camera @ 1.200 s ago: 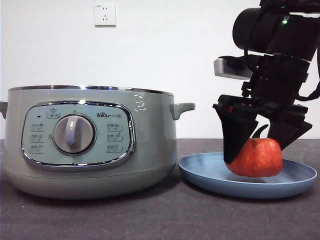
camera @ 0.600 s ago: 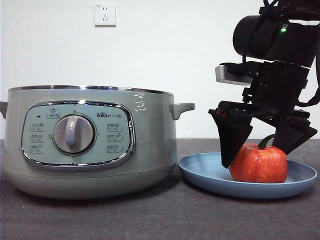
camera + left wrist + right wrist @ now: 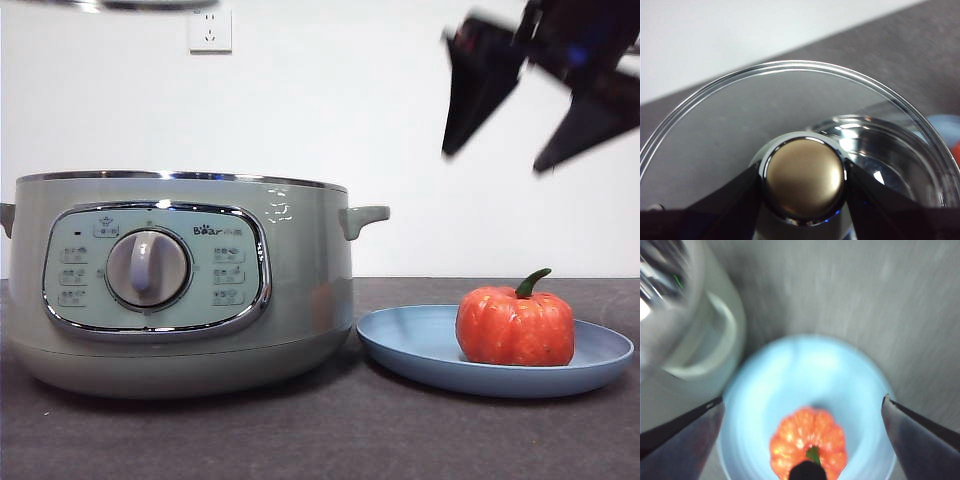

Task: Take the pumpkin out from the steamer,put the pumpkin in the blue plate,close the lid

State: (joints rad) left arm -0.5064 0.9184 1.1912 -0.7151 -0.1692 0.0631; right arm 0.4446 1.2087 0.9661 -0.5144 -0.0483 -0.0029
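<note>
The pumpkin (image 3: 515, 327) stands upright, stem up, in the blue plate (image 3: 420, 345) to the right of the steamer (image 3: 180, 290), whose top is uncovered. My right gripper (image 3: 493, 160) is open and empty, high above the plate. Its wrist view looks down on the pumpkin (image 3: 808, 446) in the plate (image 3: 805, 365), with the gripper (image 3: 802, 400) spread wide and the steamer's handle (image 3: 705, 340) beside it. My left gripper (image 3: 804, 175) is shut on the knob (image 3: 804, 181) of the glass lid (image 3: 740, 115). The lid's chrome rim (image 3: 130, 4) shows high above the steamer.
A white wall socket (image 3: 210, 30) is on the back wall. The dark grey table (image 3: 320, 430) runs in front of the steamer and plate. The steamer's side handle (image 3: 362, 216) juts out toward the plate.
My right gripper has let go of the pumpkin and risen well above the plate. The pumpkin has settled upright in the plate. The lid's rim has come into view at the top left.
</note>
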